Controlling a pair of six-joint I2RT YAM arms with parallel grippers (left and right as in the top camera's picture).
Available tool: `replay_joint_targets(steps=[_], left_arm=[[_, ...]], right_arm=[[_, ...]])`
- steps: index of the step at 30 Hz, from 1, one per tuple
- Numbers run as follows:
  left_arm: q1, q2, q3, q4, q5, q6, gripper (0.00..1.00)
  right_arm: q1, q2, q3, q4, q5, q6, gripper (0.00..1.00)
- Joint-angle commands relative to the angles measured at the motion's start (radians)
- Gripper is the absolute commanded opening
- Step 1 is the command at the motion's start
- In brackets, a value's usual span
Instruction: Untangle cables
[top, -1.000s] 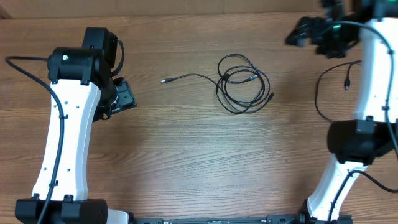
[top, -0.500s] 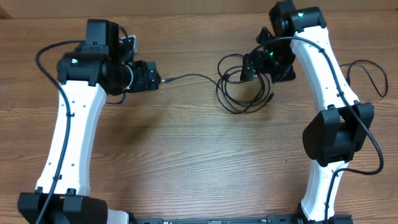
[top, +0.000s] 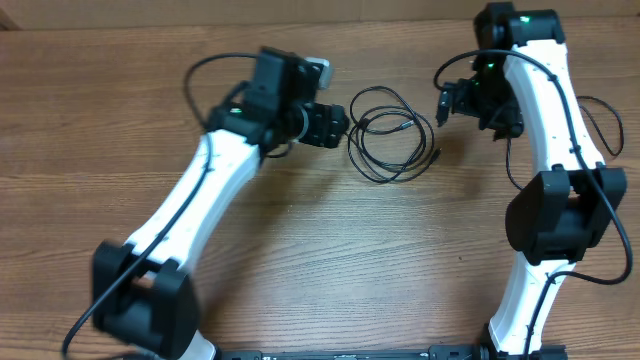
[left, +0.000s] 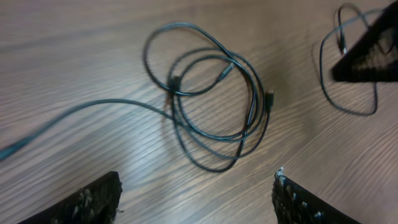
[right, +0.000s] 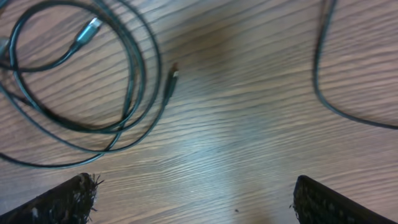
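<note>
The left gripper (top: 340, 126) is swinging in close on the left of the cables (top: 392, 135), jaws spread and empty, where a moment ago it was hanging well off. The right gripper (top: 446, 100), also spread and empty, is drawing back to their right. The cables are lying looped and untouched, so the untangling is only starting.

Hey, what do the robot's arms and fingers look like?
Both the left arm and the right arm have white shells with black joint housings, small green lights, and a thick black cable running along each. The fingers are black with a rough, textured surface.
</note>
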Motion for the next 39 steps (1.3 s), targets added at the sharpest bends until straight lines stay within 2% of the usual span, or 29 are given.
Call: replay_joint_targets(steps=[1, 2, 5, 8, 14, 16, 17, 18, 19, 20, 24, 27, 35, 39], left_arm=[[-0.037, 0.099, -0.019, 0.031, -0.031, -0.047, 0.77], [-0.050, 0.127, -0.019, 0.044, -0.040, -0.055, 0.77], [-0.081, 0.210, -0.019, 0.087, -0.048, -0.058, 0.87], [-0.101, 0.275, -0.019, 0.116, -0.050, -0.069, 0.79], [-0.119, 0.340, -0.019, 0.142, -0.048, -0.121, 0.76], [-0.118, 0.340, -0.018, 0.143, -0.049, -0.121, 0.56], [-0.116, 0.334, -0.016, 0.142, -0.048, -0.120, 0.42], [-0.113, 0.330, -0.016, 0.142, -0.050, -0.120, 0.23], [-0.108, 0.321, -0.013, 0.140, -0.049, -0.121, 0.11], [-0.103, 0.314, -0.010, 0.137, -0.050, -0.121, 0.04], [-0.064, 0.256, 0.019, 0.099, -0.053, -0.120, 0.04], [-0.021, 0.172, 0.053, 0.009, -0.077, -0.120, 0.04], [0.140, -0.094, 0.189, -0.348, -0.092, -0.116, 0.04], [0.217, -0.209, 0.226, -0.402, -0.074, -0.117, 0.04]], right_arm=[[-0.016, -0.073, 0.021, -0.003, 0.013, 0.010, 1.00], [-0.021, -0.078, 0.021, -0.003, 0.013, 0.010, 1.00], [-0.027, -0.092, 0.021, -0.003, 0.005, 0.011, 1.00], [-0.027, -0.097, 0.021, -0.004, -0.018, 0.010, 1.00], [-0.027, -0.097, 0.021, -0.005, -0.020, -0.008, 1.00], [-0.027, -0.097, 0.021, -0.005, -0.020, -0.008, 1.00], [-0.027, -0.097, 0.021, -0.004, -0.020, -0.008, 1.00], [-0.027, -0.097, 0.021, -0.002, -0.020, -0.008, 1.00], [-0.027, -0.097, 0.021, -0.001, -0.020, -0.008, 1.00], [-0.027, -0.097, 0.021, 0.000, -0.020, -0.008, 1.00], [-0.027, -0.097, 0.021, -0.001, -0.020, -0.008, 1.00], [-0.027, -0.097, 0.021, -0.003, -0.021, -0.010, 1.00], [-0.016, -0.097, 0.021, 0.002, -0.259, -0.199, 1.00], [0.008, -0.097, 0.021, 0.010, -0.341, -0.264, 1.00]])
